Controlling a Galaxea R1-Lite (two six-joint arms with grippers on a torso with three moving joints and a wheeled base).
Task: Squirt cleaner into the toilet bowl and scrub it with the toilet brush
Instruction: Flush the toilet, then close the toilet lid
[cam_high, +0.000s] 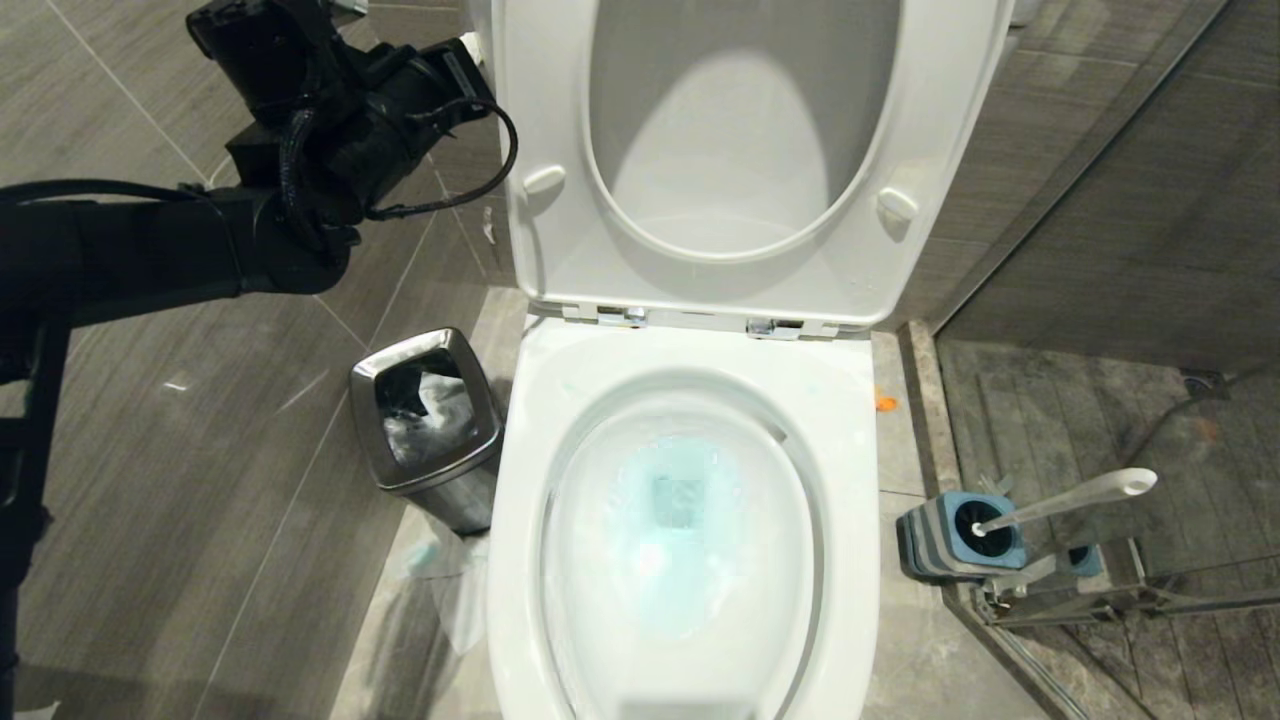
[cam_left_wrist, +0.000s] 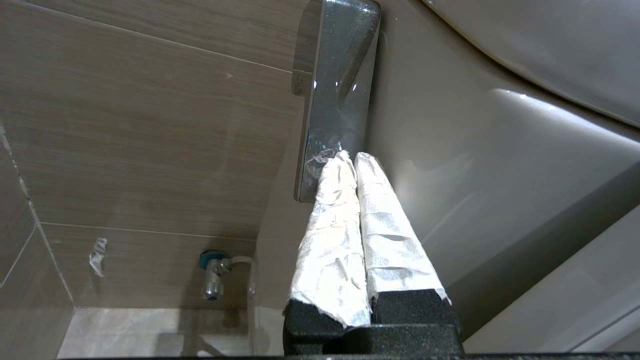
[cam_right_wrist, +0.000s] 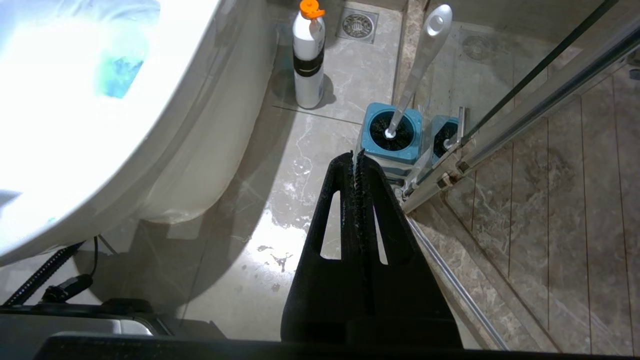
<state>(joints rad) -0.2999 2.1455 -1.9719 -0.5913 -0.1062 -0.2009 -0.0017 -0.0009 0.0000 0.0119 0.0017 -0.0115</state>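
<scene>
Closest to my head camera sits the toilet bowl (cam_high: 690, 560), seat and lid raised, blue-tinted foamy water pooled at its middle, and I place everything else from it. Left of the bowl, just beside its rim, stands a small steel waste bin (cam_high: 428, 425) with a dark liner and crumpled paper inside. Above the bin, level with the raised lid, I see my left arm (cam_high: 180, 240) reaching in from the left edge toward the tank side of the toilet. On the left wrist camera the left gripper (cam_left_wrist: 349, 159) has its two white-wrapped fingers (cam_left_wrist: 385, 225) pressed together with nothing between them, tips right at the lower part of a chrome flush lever (cam_left_wrist: 335, 75) on the tank; I cannot tell if they touch it. Right of the bowl, well apart from it by the glass shower door, the toilet brush (cam_high: 1070, 497) stands in its grey-and-blue holder (cam_high: 955, 535), handle leaning away from the bowl. On the right wrist camera the right gripper (cam_right_wrist: 356, 159) hangs pinched closed and empty over wet floor, near the holder, and a white cleaner bottle (cam_right_wrist: 308, 60) with orange cap stands just beside the bowl's base
</scene>
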